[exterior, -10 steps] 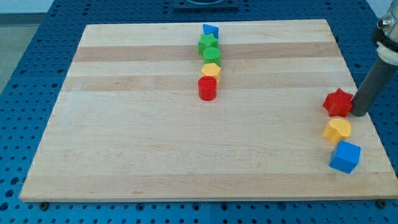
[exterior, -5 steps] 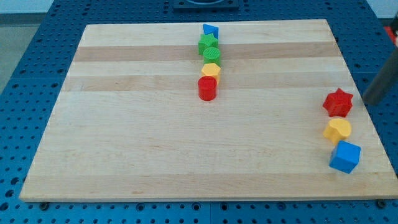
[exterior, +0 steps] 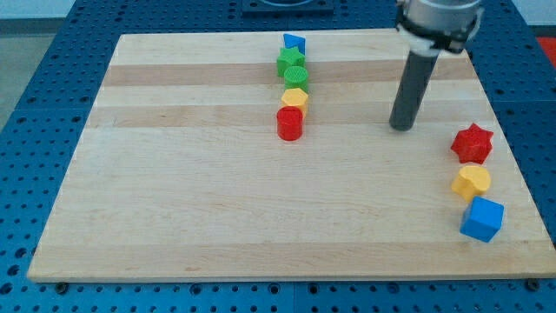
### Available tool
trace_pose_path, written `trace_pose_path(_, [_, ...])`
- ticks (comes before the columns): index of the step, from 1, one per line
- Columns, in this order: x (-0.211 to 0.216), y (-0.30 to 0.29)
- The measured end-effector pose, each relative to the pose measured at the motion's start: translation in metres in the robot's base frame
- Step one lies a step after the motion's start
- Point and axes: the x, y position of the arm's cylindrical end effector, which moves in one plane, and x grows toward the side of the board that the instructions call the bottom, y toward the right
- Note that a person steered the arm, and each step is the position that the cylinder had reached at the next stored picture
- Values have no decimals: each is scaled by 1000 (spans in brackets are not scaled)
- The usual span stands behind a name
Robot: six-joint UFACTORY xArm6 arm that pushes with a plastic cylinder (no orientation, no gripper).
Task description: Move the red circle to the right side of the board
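Observation:
The red circle (exterior: 289,123) stands near the board's middle, at the bottom end of a short column of blocks. Above it in the column are a yellow hexagon (exterior: 295,98), two green blocks (exterior: 292,68) and a blue triangle (exterior: 294,42). My tip (exterior: 400,127) rests on the board well to the right of the red circle, apart from it, and up-left of the red star (exterior: 473,143).
At the view's right edge a red star, a yellow block (exterior: 472,183) and a blue cube (exterior: 481,219) form a column. The wooden board (exterior: 174,191) lies on a blue perforated table.
My tip has moved from beside the red star's right side at the board's right edge leftward onto the board. No block has moved.

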Motion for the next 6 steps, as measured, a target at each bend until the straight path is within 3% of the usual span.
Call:
trace_pose_path(1, [23,-23])
trace_pose_path(3, [28,-122])
trace_pose_path(5, [54,-150])
trace_pose_path(6, [23,-176])
